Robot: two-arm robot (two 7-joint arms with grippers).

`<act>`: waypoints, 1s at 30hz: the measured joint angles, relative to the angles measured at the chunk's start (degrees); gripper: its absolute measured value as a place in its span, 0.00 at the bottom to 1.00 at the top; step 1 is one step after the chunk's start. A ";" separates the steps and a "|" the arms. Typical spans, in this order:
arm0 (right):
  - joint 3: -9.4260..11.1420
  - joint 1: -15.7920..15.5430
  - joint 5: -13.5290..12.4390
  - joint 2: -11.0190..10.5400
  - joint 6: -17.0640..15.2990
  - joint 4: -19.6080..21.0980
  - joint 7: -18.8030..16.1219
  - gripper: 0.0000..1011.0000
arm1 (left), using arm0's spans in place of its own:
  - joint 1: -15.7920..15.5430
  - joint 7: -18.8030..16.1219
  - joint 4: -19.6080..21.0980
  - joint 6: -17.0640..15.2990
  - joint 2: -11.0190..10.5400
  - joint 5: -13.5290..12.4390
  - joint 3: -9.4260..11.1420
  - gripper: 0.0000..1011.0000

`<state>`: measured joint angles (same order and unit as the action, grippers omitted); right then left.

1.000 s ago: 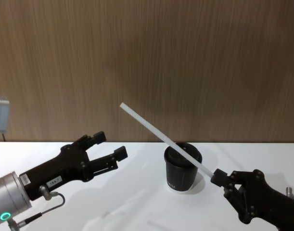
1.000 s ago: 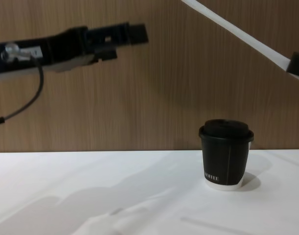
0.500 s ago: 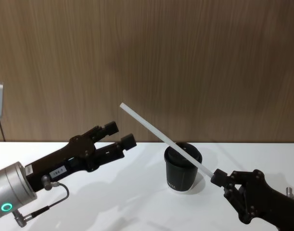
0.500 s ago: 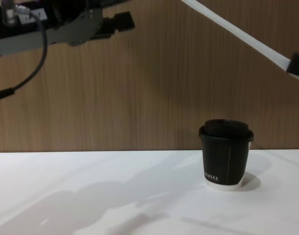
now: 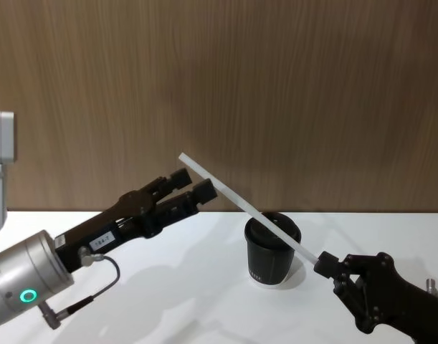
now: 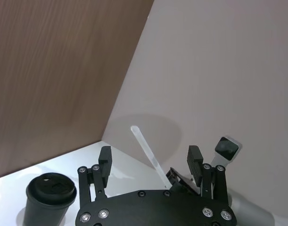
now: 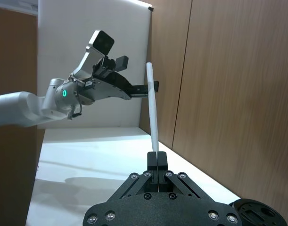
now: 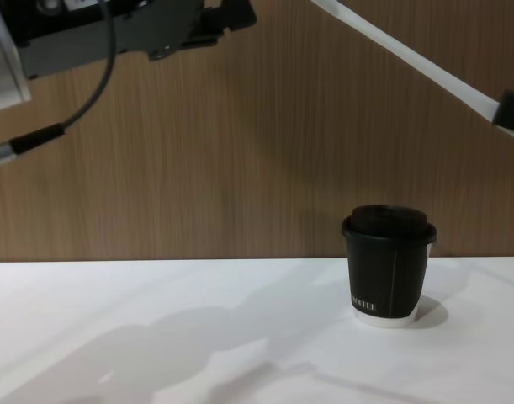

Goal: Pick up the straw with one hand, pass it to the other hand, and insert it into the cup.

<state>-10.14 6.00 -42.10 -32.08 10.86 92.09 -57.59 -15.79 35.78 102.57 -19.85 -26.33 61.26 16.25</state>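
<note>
Aloft, straw [image 5: 240, 204] pinched in right claw [image 5: 323, 266], left claw [image 5: 193, 183] spread nearby

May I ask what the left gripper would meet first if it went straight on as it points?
The left gripper would probably meet the straw near its upper end; the right gripper holds its lower end.

black cup [image 5: 272, 249] on white table [image 5: 190, 301]

Small white lettering [image 8: 363, 304] on the cup [image 8: 389, 261] is unreadable.
</note>
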 joint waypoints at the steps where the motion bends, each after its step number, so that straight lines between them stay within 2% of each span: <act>1: 0.00 0.00 0.00 0.00 0.00 0.00 0.00 0.01 | -0.21 -0.25 -0.16 -0.17 0.35 0.30 0.24 0.99; 18: 0.00 0.00 0.01 0.00 0.00 0.00 0.00 0.01 | -1.84 -2.45 -1.89 -0.96 2.92 2.26 2.59 0.99; 24: 0.00 0.00 0.00 0.00 0.00 0.00 0.00 0.01 | -2.15 -2.82 -2.24 -1.01 3.35 2.56 3.02 0.90; 27: 0.00 0.00 0.00 0.00 0.00 0.00 0.00 0.01 | -2.22 -2.91 -2.31 -1.02 3.46 2.63 3.12 0.81; 28: 0.00 0.00 0.00 0.00 0.00 0.00 0.00 0.01 | -2.27 -2.95 -2.37 -1.03 3.53 2.67 3.19 0.76; 30: 0.00 0.00 0.00 0.00 0.00 0.00 0.00 0.01 | -2.31 -3.00 -2.43 -1.05 3.60 2.73 3.26 0.72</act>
<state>-10.15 6.00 -42.10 -32.08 10.86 92.09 -57.59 -18.10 32.78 100.14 -20.90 -22.73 63.99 19.51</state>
